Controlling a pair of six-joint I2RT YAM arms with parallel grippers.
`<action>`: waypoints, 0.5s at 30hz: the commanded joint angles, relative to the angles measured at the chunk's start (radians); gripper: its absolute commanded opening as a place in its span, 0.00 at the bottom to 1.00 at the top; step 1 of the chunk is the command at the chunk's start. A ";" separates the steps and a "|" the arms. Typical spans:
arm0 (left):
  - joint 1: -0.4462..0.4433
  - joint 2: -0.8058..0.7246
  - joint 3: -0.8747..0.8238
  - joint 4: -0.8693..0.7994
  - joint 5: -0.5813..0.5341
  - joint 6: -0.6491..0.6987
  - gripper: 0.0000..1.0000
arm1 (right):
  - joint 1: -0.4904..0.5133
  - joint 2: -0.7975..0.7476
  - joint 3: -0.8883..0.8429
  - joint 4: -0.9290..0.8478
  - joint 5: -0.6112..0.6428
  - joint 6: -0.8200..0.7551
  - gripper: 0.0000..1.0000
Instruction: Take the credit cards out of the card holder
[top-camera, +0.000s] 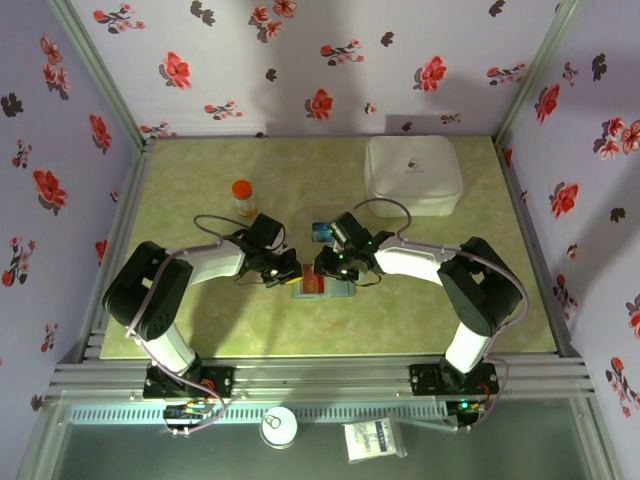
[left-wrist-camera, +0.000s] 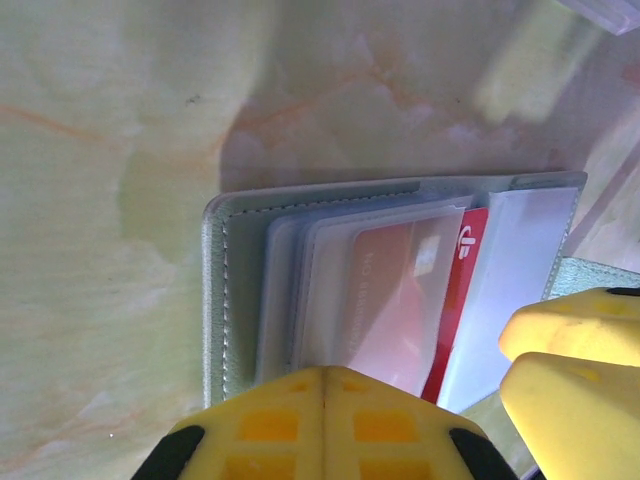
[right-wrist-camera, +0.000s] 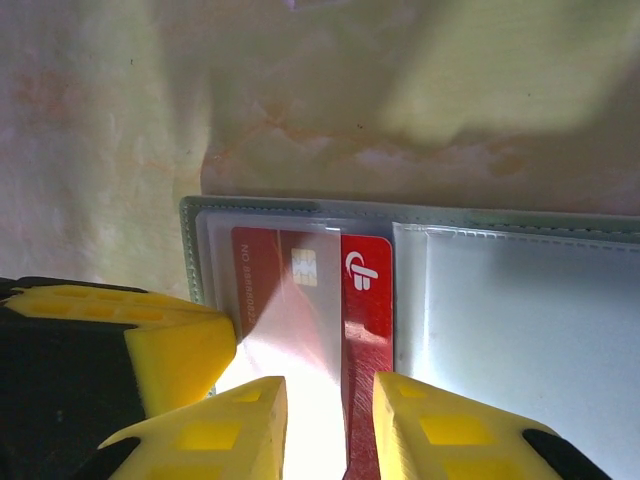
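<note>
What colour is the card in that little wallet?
Red, with a white logo; the right wrist view shows the card best.

White rounded-square case (top-camera: 413, 175), far right on green marbled surface (top-camera: 200, 320). Small orange bottle (top-camera: 243, 197), upright, left of centre. Round white lid (top-camera: 278, 428), paper packet (top-camera: 375, 438), near ledge.

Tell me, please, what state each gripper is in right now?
Left gripper: closed, tips together at the card holder edge, nothing clearly held.
Right gripper: jaws partly open over the red card; whether it grips cannot be told.
</note>
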 joint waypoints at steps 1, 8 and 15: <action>-0.002 0.029 -0.004 -0.035 -0.015 0.029 0.00 | 0.007 0.005 -0.017 0.018 -0.017 -0.005 0.29; -0.003 0.032 -0.002 -0.054 -0.026 0.039 0.00 | 0.007 0.035 -0.019 0.070 -0.064 0.011 0.26; -0.003 0.035 -0.001 -0.055 -0.028 0.041 0.00 | 0.007 0.066 -0.019 0.093 -0.086 0.019 0.25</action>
